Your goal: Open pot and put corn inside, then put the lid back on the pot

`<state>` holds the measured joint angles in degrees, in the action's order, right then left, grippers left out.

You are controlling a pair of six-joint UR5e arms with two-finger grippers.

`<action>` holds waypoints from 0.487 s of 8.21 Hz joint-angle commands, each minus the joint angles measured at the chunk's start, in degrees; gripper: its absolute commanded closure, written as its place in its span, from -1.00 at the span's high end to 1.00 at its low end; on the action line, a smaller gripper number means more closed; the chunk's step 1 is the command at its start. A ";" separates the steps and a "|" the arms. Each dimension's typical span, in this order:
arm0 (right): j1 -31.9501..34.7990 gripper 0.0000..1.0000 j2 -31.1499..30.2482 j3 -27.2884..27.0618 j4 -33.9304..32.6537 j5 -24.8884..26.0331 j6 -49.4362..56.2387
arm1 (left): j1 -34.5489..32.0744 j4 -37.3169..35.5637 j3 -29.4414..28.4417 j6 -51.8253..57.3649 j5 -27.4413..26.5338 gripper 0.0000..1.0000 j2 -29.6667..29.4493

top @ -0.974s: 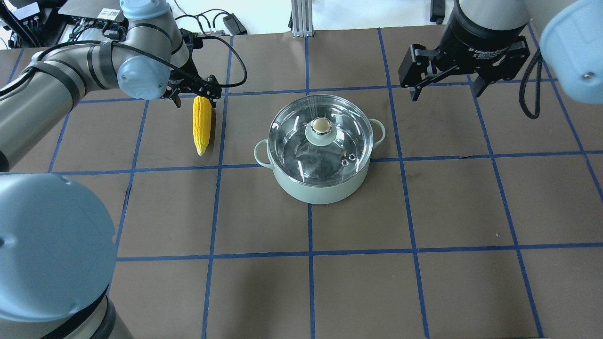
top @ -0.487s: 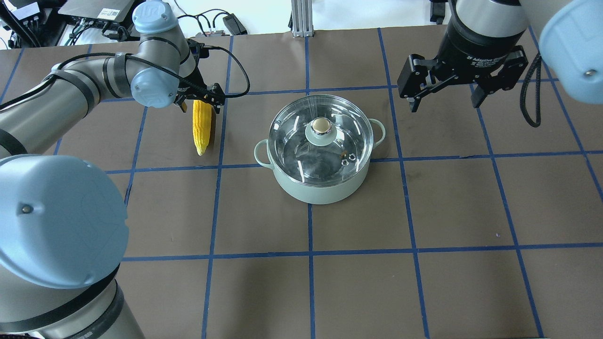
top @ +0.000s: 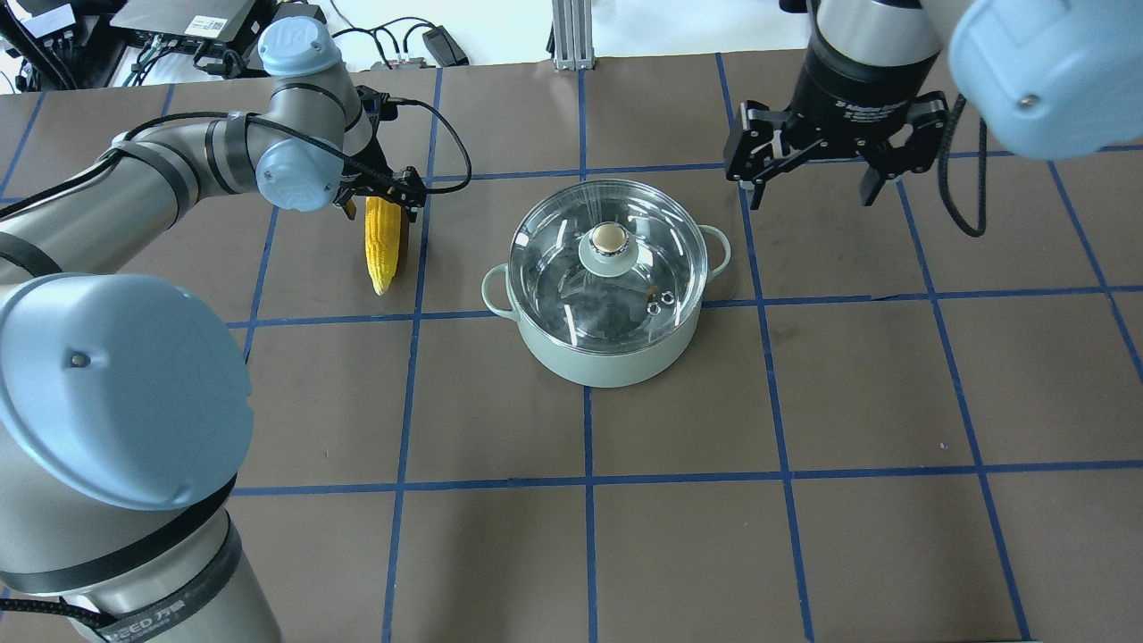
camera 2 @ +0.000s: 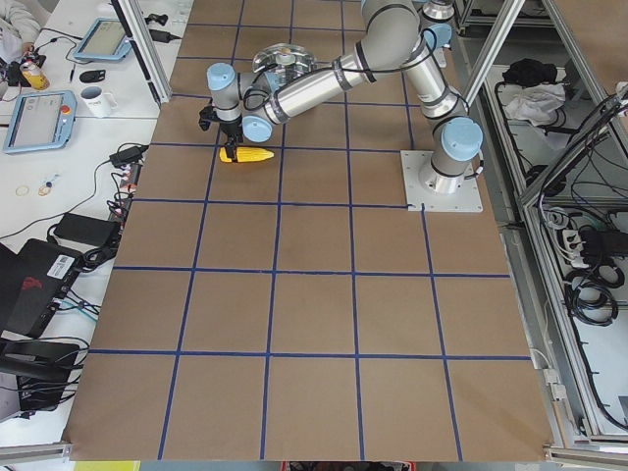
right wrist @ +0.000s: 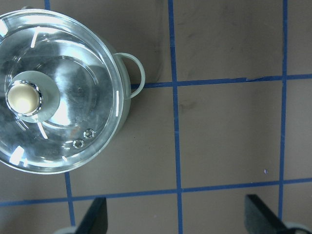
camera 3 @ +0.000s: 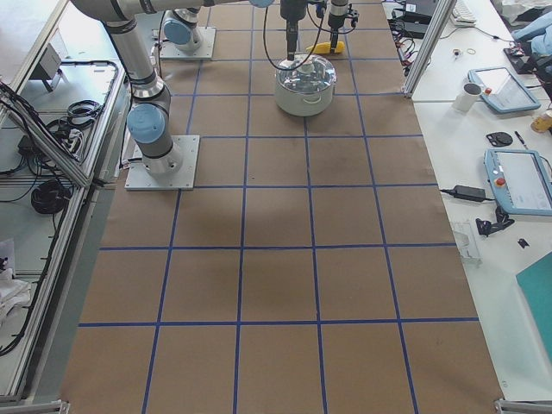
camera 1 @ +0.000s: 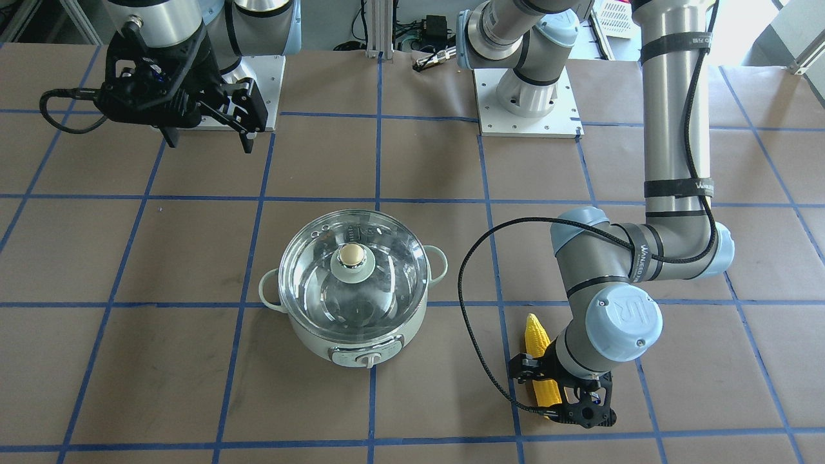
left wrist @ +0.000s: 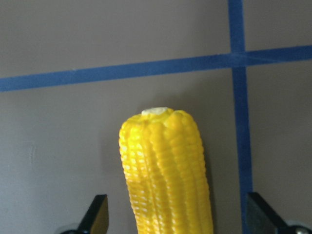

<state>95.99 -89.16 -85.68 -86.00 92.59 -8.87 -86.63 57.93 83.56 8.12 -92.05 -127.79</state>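
The pale green pot (top: 607, 362) stands mid-table with its glass lid (top: 558, 268) on, also seen in the front view (camera 1: 351, 351). The yellow corn (top: 382, 250) lies on the table to the pot's left. My left gripper (top: 382, 195) is low over the corn's thick far end, open, with a finger on each side and not touching; the left wrist view shows the corn (left wrist: 165, 161) between the spread fingers (left wrist: 97, 217). My right gripper (top: 808, 183) is open and empty, hovering behind and to the right of the pot. The right wrist view shows the lid (right wrist: 73, 112) at left.
Brown table cover with a blue tape grid (top: 585, 478). The arm bases (camera 1: 527, 106) are at the robot's edge. Cables and electronics (top: 179, 27) lie past the far edge. The left arm's black cable (top: 446, 134) loops near the corn.
My left gripper has come down around the corn's thick end. My right gripper has moved left, closer to the pot. The corn, pot and lid have not moved.
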 commanded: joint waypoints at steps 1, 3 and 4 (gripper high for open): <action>7.95 1.00 8.97 2.18 -8.61 0.05 -11.37 | 1.11 -0.01 0.37 -0.38 0.03 1.00 -0.97; 13.49 1.00 15.92 2.18 -18.72 0.05 -20.00 | 1.11 -2.20 0.38 0.05 3.70 1.00 -1.15; 13.96 1.00 17.78 2.09 -20.86 0.13 -20.74 | 1.11 -2.38 0.20 0.57 4.50 0.21 -1.15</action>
<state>106.92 -76.05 -83.57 -100.46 92.63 -24.84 -85.55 56.63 83.88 8.09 -89.91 -128.84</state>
